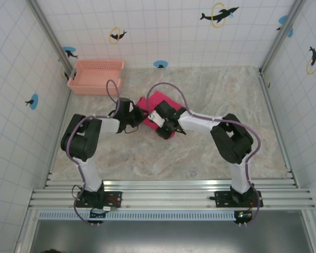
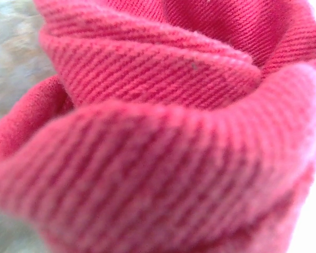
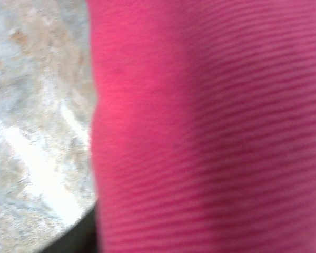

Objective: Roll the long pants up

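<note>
The table (image 1: 226, 105) was big and looked like gray stone. A pink basket (image 1: 95, 87) sat in its far left corner. The pants (image 1: 159, 100) lay bunched up in thick folds in the middle of the table, away from the basket. The left gripper (image 1: 138, 117) was at their left edge. The right gripper (image 1: 164, 129) was on their near end. I could not tell if either one was pinching or let go.

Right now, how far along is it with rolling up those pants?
The long pants are already a compact bundle, with curled layers showing up close. In hand: the left claw and right claw both sit at it. Remaining: likely finishing the last turn and letting go. I can't tell whether either claw grips.
</note>
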Controlling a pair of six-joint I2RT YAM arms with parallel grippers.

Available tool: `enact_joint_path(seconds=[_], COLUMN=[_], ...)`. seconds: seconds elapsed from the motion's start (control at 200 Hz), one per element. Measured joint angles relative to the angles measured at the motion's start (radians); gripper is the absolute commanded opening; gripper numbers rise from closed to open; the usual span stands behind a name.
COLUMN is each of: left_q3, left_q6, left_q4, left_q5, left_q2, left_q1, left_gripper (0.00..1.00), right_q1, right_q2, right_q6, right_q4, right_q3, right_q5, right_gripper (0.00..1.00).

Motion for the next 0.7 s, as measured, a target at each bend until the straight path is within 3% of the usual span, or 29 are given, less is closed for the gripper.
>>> enact_joint_path(seconds=[0.11,0.315,0.5,0.701], left_q3=[0.061,0.264,0.478,0.759], left_q6=[0.011,0.053,0.058,0.066], left_q4=[-0.192,-0.606,-0.888,-1.18], left_q5=[-0.056,-0.145,-0.176,-0.217], left_q2=[-0.035,-0.02,0.083,0.245], left_q1=[-0.013,-0.031,-0.042,-0.061], left_gripper=[0.0,0.0,0.0,0.0], right_q1=[0.03,0.026,0.071,0.164], right_q2=[-0.019,-0.091,-0.187,-0.183], right_q6=[-0.006,0.009,0.01,0.008], right_q4=[-0.023,-0.159,-0.182,-0.15], right_q3=[-0.017,-0.053,-0.043,0.012], right_q5=[0.046,0.243,0.369,0.403], right_gripper=[0.99,0.99,0.99,0.99])
